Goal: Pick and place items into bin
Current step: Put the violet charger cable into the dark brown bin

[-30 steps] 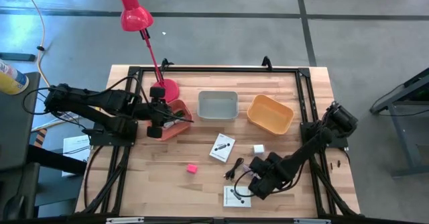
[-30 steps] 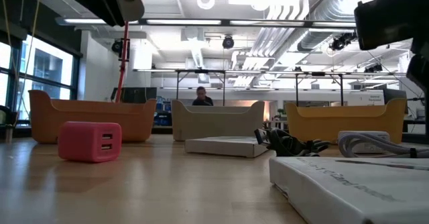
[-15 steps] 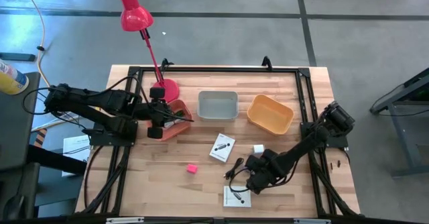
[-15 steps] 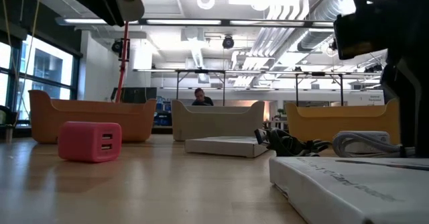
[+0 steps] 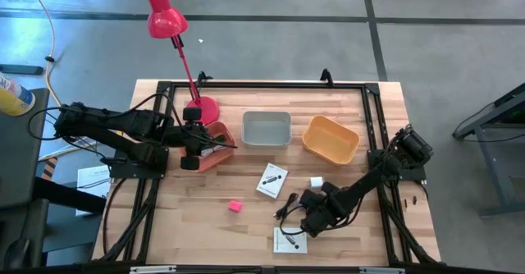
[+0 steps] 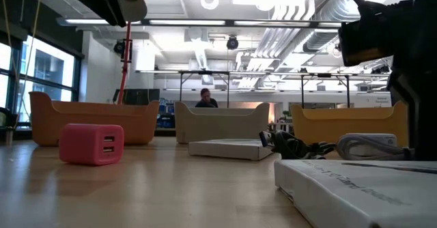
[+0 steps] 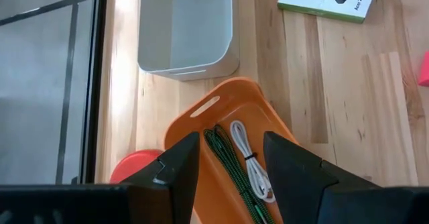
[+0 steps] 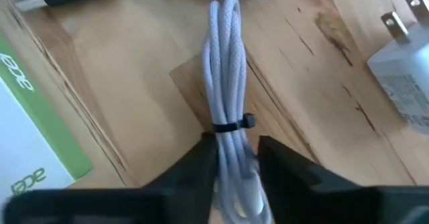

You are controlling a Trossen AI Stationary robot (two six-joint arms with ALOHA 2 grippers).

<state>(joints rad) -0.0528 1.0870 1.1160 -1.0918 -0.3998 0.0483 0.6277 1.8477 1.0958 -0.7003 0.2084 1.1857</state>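
My right gripper [image 8: 236, 167] is low at the table's near right [image 5: 310, 221], shut on a bundled white cable [image 8: 228, 63] lying on the wood. Close by lie a black cable [image 5: 287, 206], a white plug block [image 5: 316, 181], two white packets [image 5: 272, 180] [image 5: 289, 239] and a pink block [image 5: 235, 206]. My left gripper [image 7: 231, 163] hangs open over the left orange bin [image 7: 221, 110], which holds a green cable [image 7: 228, 163] and a white one [image 7: 251, 160]. My right gripper pinches the white cable bundle between its two fingers, just behind the black tie [image 8: 231, 123] that binds it. The fingers [image 8: 201, 163] come from above and lie along the bundle, one on each side. The bundle lies flat on the table.
A grey bin [image 5: 267, 129] stands at the far middle and a second orange bin [image 5: 330, 139] at the far right. A red desk lamp [image 5: 164, 11] rises behind the left bin. The black frame rails [image 5: 262, 85] run along the table's edges.
My right gripper has gone a little toward the table's left edge and come down over the white cable. The left arm has kept still.
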